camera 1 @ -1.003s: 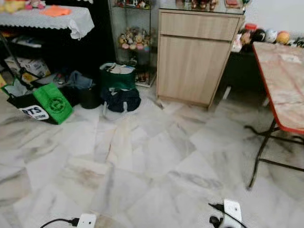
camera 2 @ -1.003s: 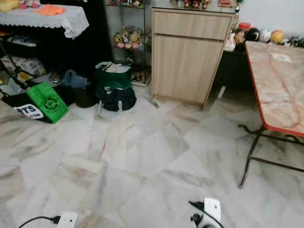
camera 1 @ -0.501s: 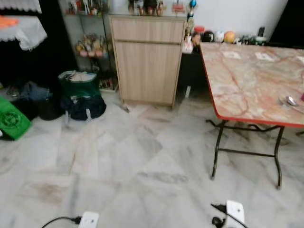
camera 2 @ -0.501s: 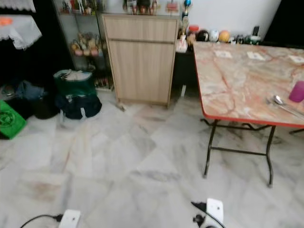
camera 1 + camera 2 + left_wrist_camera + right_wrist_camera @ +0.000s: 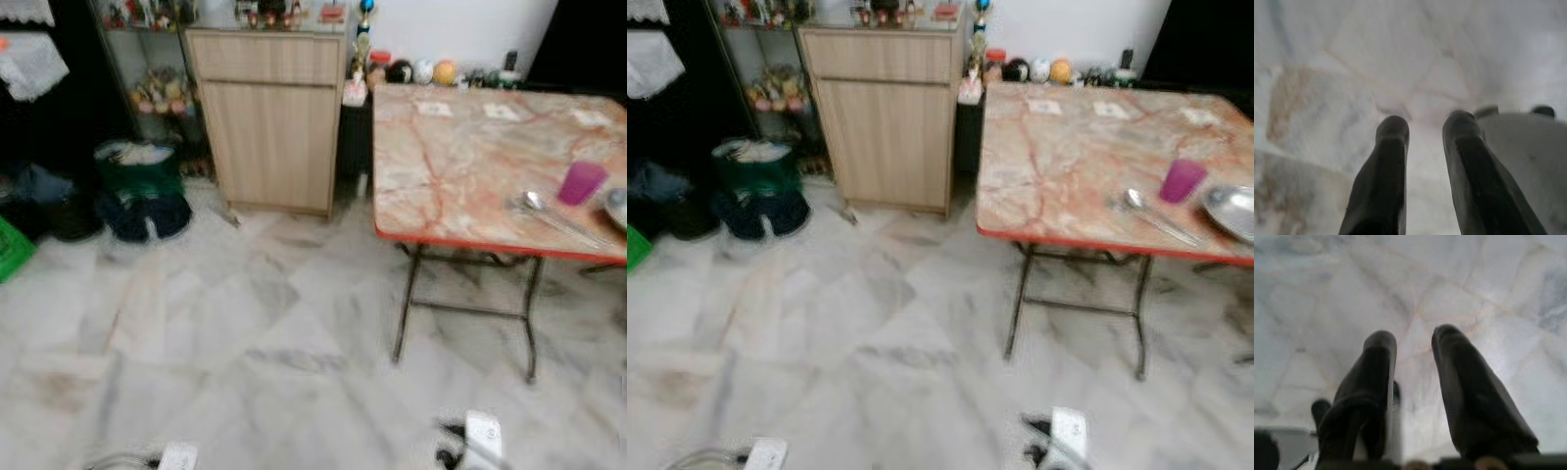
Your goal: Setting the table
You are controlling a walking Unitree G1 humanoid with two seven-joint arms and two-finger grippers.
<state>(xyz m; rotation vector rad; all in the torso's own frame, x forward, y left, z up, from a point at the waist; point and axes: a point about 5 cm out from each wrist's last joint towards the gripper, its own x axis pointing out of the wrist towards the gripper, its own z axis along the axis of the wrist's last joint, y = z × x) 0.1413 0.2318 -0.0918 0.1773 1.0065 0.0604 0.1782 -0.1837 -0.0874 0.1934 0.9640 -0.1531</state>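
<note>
A folding table [image 5: 1058, 166] stands to the right, with open floor [image 5: 872, 333] in front of it and to its left. On its surface, toward the right edge, a cup [image 5: 1182, 180] sits just behind a spoon [image 5: 1156, 215], and a plate [image 5: 1232, 211] lies to the right of both. Three cards [image 5: 1112, 109] lie along the far side of the surface. A cabinet [image 5: 884, 122] stands against the back wall, left of the table, with small ornaments [image 5: 1038, 70] on a low shelf behind the table. Left of the cabinet, bags [image 5: 759, 191] rest on the floor before a display shelf [image 5: 774, 88].
</note>
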